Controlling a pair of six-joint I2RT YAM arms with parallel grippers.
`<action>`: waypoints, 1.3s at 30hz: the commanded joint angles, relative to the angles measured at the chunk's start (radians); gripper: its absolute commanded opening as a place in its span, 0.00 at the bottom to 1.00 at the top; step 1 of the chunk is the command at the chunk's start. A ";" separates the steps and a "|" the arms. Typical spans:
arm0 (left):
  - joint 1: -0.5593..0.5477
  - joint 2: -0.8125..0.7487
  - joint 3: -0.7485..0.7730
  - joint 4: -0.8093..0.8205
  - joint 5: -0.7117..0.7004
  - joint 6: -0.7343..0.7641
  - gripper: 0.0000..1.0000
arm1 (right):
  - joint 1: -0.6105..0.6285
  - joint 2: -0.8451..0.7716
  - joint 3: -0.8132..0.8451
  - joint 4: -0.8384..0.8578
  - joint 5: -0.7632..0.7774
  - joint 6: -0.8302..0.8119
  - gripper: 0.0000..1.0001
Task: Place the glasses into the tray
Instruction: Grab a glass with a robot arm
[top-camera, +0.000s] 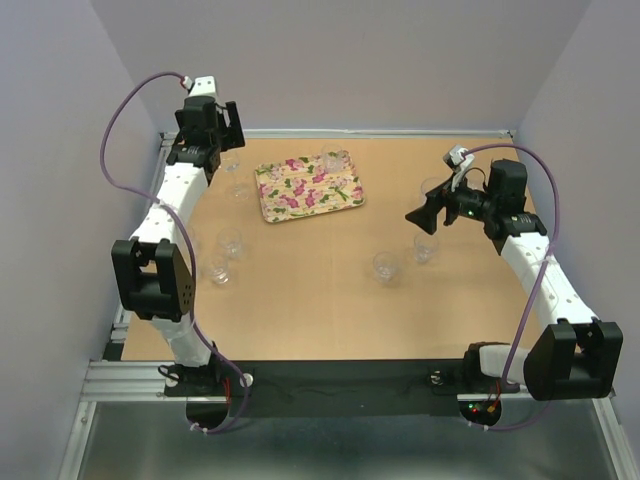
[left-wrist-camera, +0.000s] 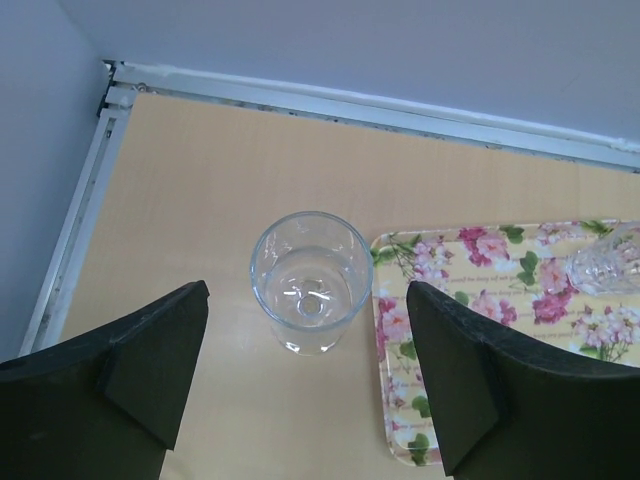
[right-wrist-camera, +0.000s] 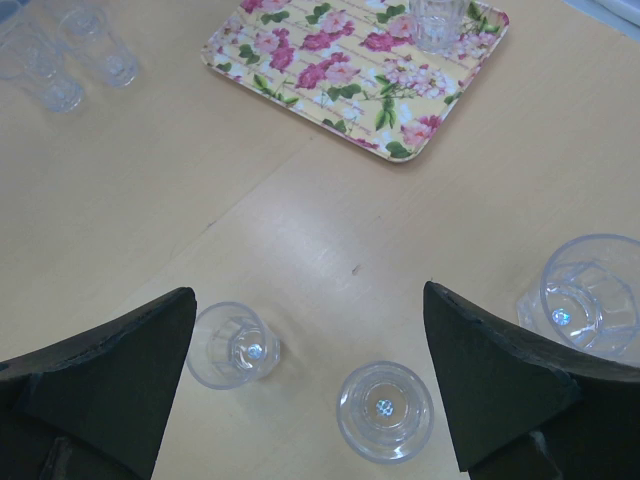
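Observation:
The floral tray (top-camera: 290, 200) lies at the back middle of the table with one clear glass (top-camera: 335, 160) standing on its far right corner. My left gripper (top-camera: 222, 143) is open and hangs over a glass (left-wrist-camera: 310, 282) that stands on the table just left of the tray (left-wrist-camera: 480, 300); its jaws are wide apart and do not touch the glass. My right gripper (top-camera: 418, 215) is open and empty above two glasses (right-wrist-camera: 232, 345) (right-wrist-camera: 385, 410), and a third glass (right-wrist-camera: 590, 295) stands to the right of them. Both wrist views show the glass on the tray, left (left-wrist-camera: 605, 262) and right (right-wrist-camera: 438, 22).
Several more glasses stand on the table's left side (top-camera: 229, 243) (top-camera: 219, 270), seen too in the right wrist view (right-wrist-camera: 60, 50). The left glass (top-camera: 237, 187) is close to the tray's edge. A metal rail (left-wrist-camera: 350, 100) and grey walls bound the table at the back and sides.

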 joint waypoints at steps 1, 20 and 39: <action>0.000 0.014 0.054 0.002 -0.026 0.025 0.90 | -0.008 -0.015 0.002 0.051 0.006 0.004 1.00; -0.011 0.077 0.098 -0.004 -0.055 0.037 0.69 | -0.008 -0.014 0.003 0.051 0.030 -0.002 1.00; -0.015 0.013 0.115 0.008 -0.047 0.031 0.47 | -0.008 -0.008 0.002 0.049 0.042 -0.007 1.00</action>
